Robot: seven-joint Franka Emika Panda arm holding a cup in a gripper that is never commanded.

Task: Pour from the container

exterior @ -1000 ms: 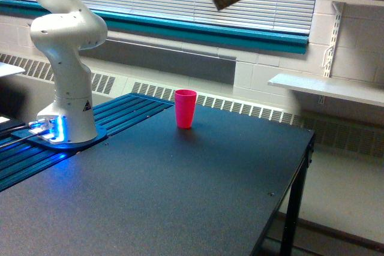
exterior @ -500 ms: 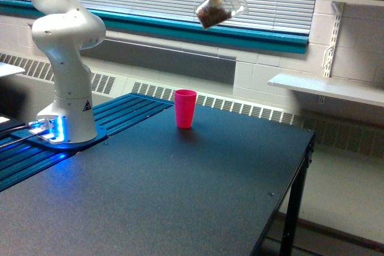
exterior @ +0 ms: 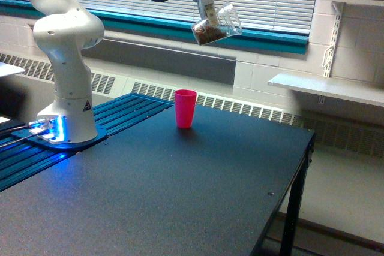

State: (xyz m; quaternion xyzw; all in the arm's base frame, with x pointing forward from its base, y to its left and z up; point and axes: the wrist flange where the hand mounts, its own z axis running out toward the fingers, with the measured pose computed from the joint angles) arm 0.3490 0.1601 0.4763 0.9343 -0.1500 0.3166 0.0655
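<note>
The container, a small clear plastic cup with brown granular bits in its lower end, hangs tilted high above the table, its mouth pointing toward the exterior view's right. My gripper is shut on it from the upper left. An opaque bright pink cup stands upright on the dark table, well below the container and slightly toward the exterior view's left. Nothing is falling from the container.
The white arm's base stands at the table's left on blue slats. The table's right edge drops to the floor. A window with blinds and a teal sill lies behind; a wall shelf is at right.
The gripper and the tilted container have come down and toward the exterior view's left, nearer above the pink cup. More of the wrist is in view now. The pink cup has not moved.
</note>
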